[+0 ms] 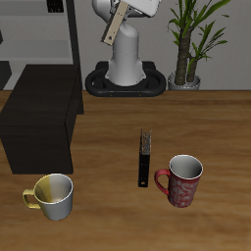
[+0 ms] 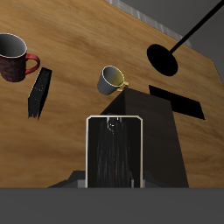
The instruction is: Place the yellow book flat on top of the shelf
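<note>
My gripper [image 1: 126,17] is high above the back of the table, in front of the robot's base, and is shut on the yellow book [image 1: 118,27]. The book hangs tilted in the air, tan cover showing. In the wrist view the book [image 2: 114,156] fills the middle, its whitish page edges framing a dark face. The shelf [image 1: 39,116], a low matte-black box with a flat top, stands at the table's side, below and to the side of the book. In the wrist view its top [image 2: 164,140] lies behind the held book. Nothing lies on it.
A thin dark book [image 1: 145,158] [image 2: 38,94] stands on edge mid-table. A red mug [image 1: 183,181] [image 2: 12,57] is beside it. A yellow-and-white mug [image 1: 54,196] [image 2: 111,80] stands near the front edge by the shelf. A tall dark rack [image 1: 44,29] and a potted plant [image 1: 191,44] stand at the back.
</note>
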Robot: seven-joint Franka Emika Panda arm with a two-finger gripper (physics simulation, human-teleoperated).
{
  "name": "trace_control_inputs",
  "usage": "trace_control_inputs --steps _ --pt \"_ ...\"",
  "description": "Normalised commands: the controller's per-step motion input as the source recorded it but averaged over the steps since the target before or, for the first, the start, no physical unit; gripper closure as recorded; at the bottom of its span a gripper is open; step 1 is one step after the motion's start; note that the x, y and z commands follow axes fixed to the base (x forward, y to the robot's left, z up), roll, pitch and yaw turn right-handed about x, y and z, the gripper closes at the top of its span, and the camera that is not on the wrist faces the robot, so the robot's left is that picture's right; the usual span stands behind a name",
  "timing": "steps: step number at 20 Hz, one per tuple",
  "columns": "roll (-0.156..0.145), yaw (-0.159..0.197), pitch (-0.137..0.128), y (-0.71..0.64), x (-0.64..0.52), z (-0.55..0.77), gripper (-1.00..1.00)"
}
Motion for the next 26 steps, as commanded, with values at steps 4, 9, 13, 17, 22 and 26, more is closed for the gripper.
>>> trace_control_inputs --steps 4,9,13,17,22,26 --pt "-0.105 0.016 -0.026 -0.36 0.05 0.11 1.00" --pt "-0.140 0.012 -0.031 -0.41 0.06 0.07 1.00" --pt "-0.115 0.032 -0.013 -0.35 0.00 0.04 1.00" --pt "-0.100 0.012 -0.032 -0.40 -0.01 0.06 1.00" --pt "-0.077 0.024 0.013 -0.38 0.16 -0.22 1.00" --pt "-0.086 0.015 0.012 -0.32 0.12 -0.28 1.00"
